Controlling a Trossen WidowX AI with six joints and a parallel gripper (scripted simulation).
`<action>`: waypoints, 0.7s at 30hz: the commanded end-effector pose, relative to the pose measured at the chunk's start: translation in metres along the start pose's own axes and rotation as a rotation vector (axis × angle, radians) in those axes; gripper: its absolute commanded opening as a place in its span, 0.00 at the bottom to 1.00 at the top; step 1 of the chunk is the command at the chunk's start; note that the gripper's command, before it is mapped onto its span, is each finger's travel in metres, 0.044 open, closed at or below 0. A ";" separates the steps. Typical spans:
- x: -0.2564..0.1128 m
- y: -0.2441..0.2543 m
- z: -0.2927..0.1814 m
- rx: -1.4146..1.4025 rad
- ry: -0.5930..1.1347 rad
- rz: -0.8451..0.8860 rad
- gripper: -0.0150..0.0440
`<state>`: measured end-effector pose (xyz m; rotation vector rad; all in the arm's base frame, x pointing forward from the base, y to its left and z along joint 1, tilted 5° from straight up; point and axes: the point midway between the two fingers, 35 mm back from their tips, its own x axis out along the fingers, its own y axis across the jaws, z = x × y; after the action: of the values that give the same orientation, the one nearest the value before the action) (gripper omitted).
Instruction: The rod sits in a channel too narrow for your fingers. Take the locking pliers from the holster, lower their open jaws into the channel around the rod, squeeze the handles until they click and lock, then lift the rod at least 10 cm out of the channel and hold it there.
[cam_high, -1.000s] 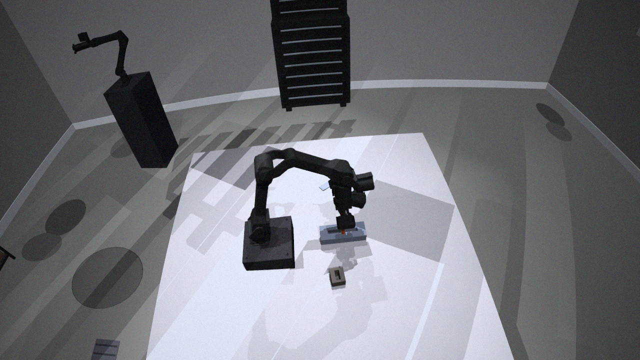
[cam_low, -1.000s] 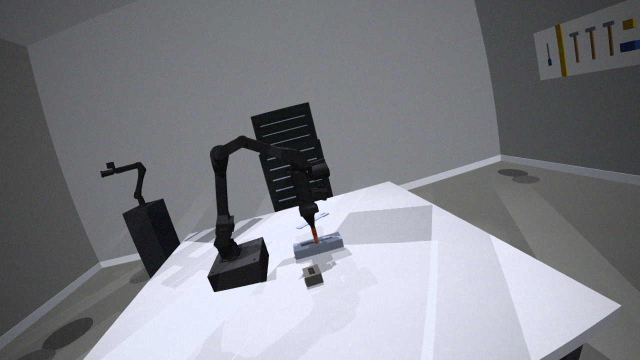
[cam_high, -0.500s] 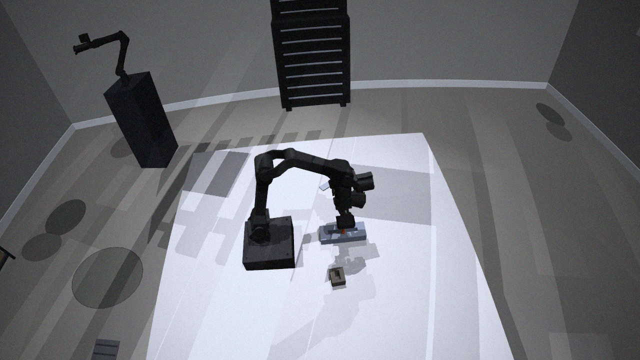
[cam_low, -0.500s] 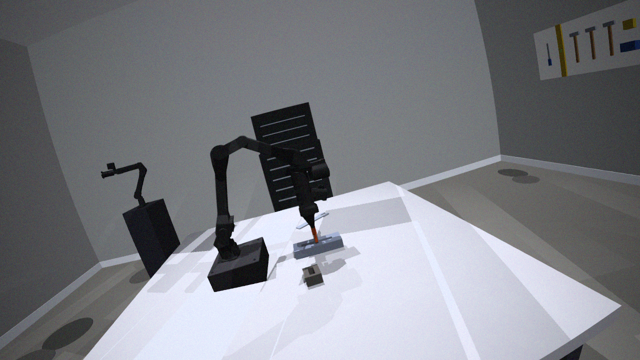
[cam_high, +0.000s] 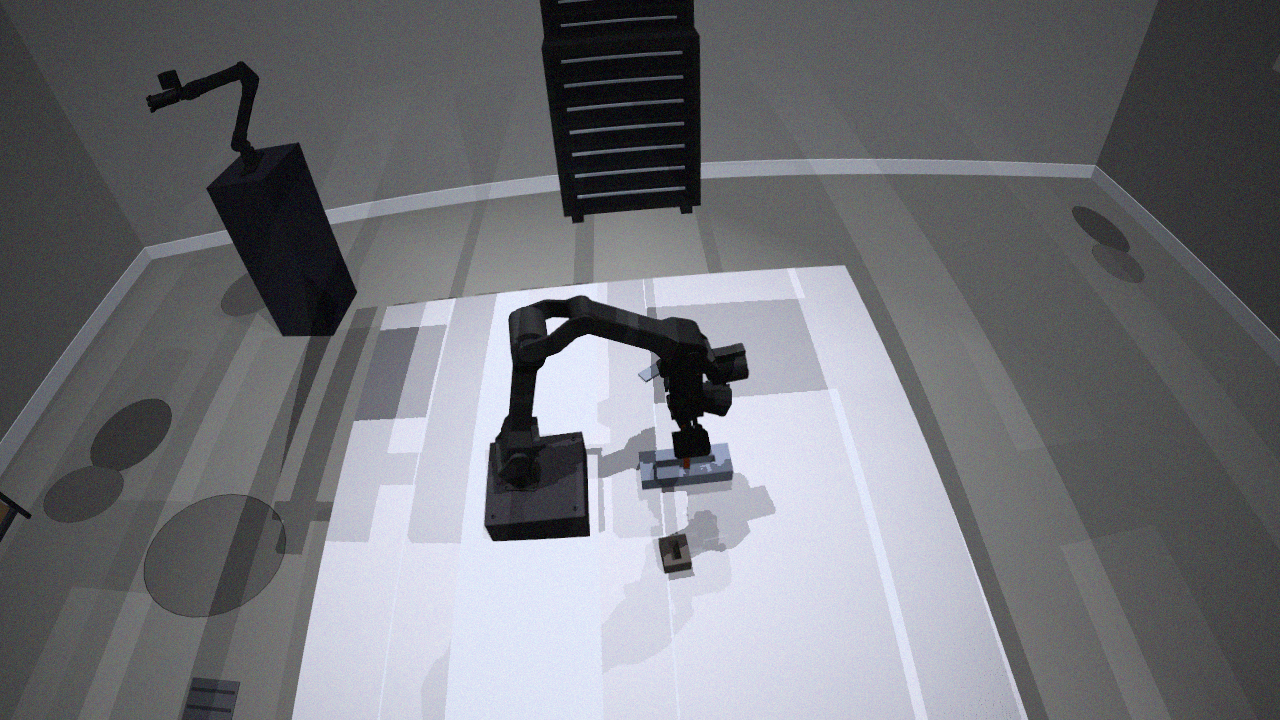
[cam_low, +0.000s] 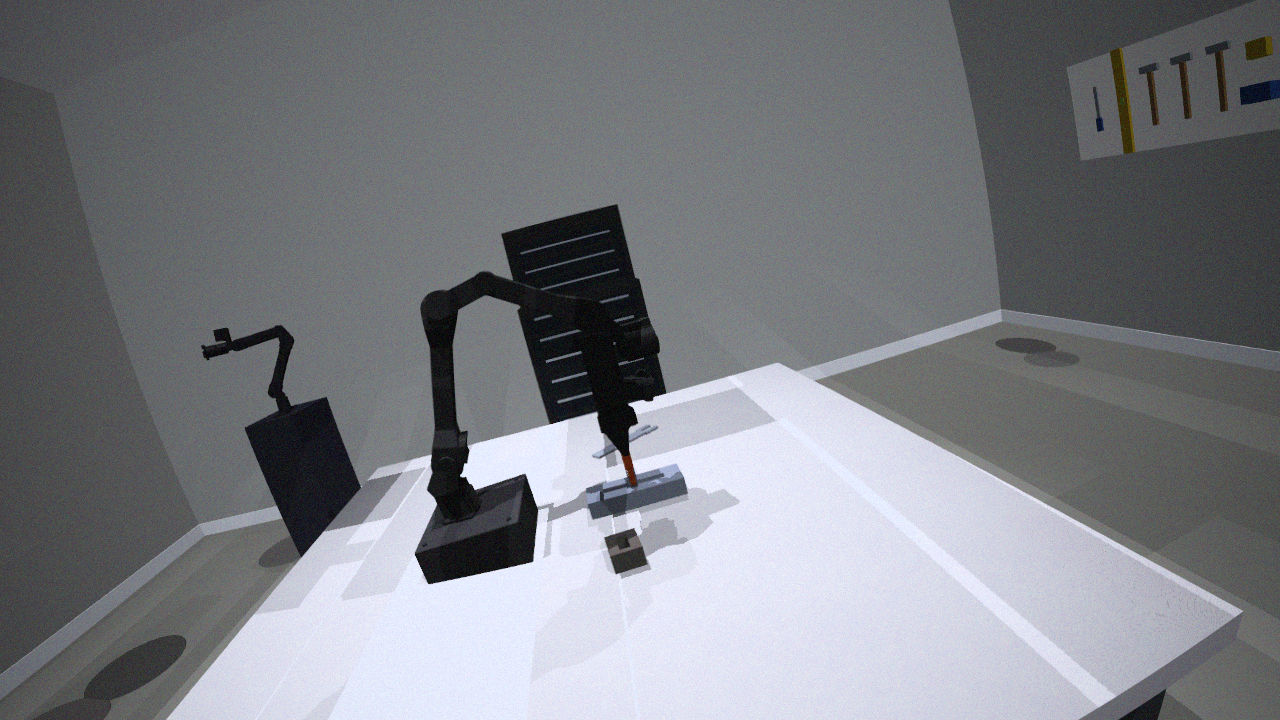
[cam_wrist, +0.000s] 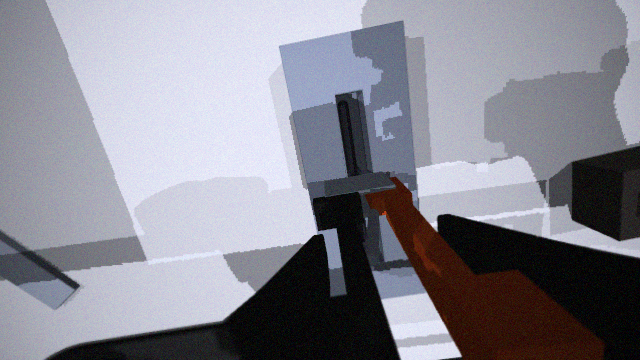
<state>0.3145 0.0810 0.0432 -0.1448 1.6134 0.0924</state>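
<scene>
Showing in top view: the arm (cam_high: 626, 326) (cam_low: 442, 376) reaches over the white table (cam_high: 787, 608) (cam_low: 805, 582), gripper (cam_high: 691, 440) (cam_low: 623, 447) (cam_wrist: 380, 235) pointing down at the grey block (cam_high: 718, 472) (cam_low: 671, 488) (cam_wrist: 325, 145). Orange bit of the pliers (cam_high: 686, 463) (cam_low: 630, 470) (cam_wrist: 430, 250) pokes out below the fingers, over the channel. Holster (cam_high: 675, 565) (cam_low: 629, 560) (cam_wrist: 595, 192), a small brown box with a slot, sits apart from the block, pliers out of it. Tall dark cabinet (cam_high: 626, 92) (cam_low: 568, 251) behind, fronted with pale strips. Exterior: pliers hang head-down from the gripper, lower end at the block's top. Wall board (cam_low: 1087, 147) at right has hammers, a screwdriver and a yellow bar on it. Pale metal piece (cam_high: 648, 371) (cam_low: 642, 433) (cam_wrist: 45, 285) lies on the table behind the block. Wrist: fingers are clamped around the pliers' handles, orange one on the holster side, black one opposite; grey head crosses the channel. Dark rod (cam_wrist: 348, 137) lies lengthwise down in the channel, not lifted. Near end hidden under the pliers; can't tell whether their jaws are around it or locked.
</scene>
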 end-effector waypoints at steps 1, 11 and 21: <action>0.000 0.000 0.001 0.005 -0.002 0.001 0.45; -0.001 0.001 0.001 0.005 -0.002 0.001 0.43; -0.010 0.003 0.001 0.003 -0.001 -0.001 0.43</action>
<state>0.3132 0.0823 0.0468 -0.1492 1.6223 0.0908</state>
